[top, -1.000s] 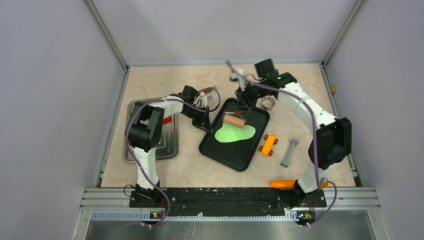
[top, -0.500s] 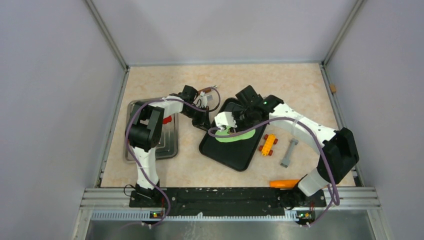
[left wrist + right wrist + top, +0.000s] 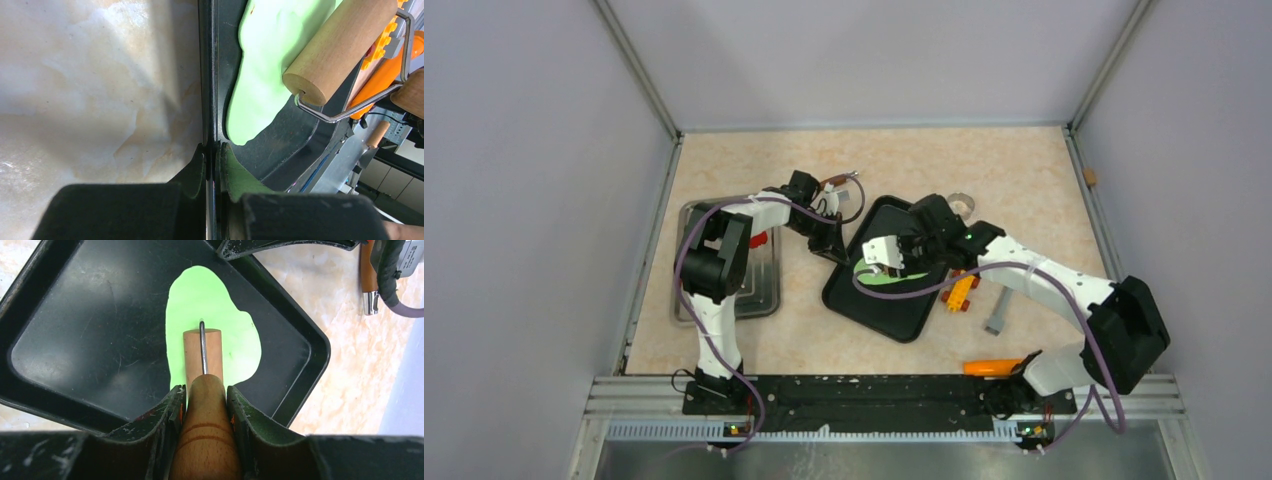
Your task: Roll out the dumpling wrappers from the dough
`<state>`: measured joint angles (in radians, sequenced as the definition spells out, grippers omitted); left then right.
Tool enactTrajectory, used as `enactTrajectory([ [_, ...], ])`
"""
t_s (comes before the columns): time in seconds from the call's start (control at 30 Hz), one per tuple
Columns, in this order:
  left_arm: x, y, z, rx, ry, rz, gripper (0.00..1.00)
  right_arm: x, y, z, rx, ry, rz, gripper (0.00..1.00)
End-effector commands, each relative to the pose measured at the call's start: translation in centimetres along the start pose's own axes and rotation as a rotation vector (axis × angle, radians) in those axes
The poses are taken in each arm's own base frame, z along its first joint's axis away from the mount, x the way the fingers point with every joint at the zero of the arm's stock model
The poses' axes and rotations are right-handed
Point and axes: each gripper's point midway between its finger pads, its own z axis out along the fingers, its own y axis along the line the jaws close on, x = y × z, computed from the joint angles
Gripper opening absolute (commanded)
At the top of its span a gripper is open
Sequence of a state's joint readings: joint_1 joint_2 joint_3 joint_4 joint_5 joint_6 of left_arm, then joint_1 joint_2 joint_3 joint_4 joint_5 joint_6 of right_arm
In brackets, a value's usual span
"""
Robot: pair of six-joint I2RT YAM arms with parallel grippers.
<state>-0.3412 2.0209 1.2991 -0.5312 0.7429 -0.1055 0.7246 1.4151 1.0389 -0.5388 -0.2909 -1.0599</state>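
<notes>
Fingers of my right gripper (image 3: pixel 205 390) are clenching the rolling pin (image 3: pixel 192 357), left gripper (image 3: pixel 211 150) pinching the tray (image 3: pixel 207 75) by its left rim; dough (image 3: pixel 200 295) is lying flattened, no wrappers cut yet.

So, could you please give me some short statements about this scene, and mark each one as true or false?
1. The right pincer grips the wooden roller. True.
2. The roller rests on the green dough. True.
3. The dough lies outside the black tray. False: it lies inside it.
4. The left pincer is open and touches nothing. False: it is shut on the black tray's rim.
5. The dough is a neat round disc. False: it is an uneven flat sheet.
</notes>
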Motion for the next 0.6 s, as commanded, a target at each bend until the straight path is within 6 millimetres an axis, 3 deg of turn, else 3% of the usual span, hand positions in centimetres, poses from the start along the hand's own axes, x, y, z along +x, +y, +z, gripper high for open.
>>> enactTrajectory([
  [0.0,0.3,0.2,-0.2,-0.007,0.01,0.002,0.0,0.0,0.8,0.2,0.043,-0.06,0.045,0.0],
  [0.2,0.4,0.3,-0.3,-0.015,0.016,0.001,0.0,3.6,2.4,2.0,0.026,-0.011,0.089,0.0],
  [0.57,0.6,0.6,-0.3,-0.034,0.021,0.001,0.0,6.0,-1.3,3.9,0.105,0.012,0.089,0.0],
])
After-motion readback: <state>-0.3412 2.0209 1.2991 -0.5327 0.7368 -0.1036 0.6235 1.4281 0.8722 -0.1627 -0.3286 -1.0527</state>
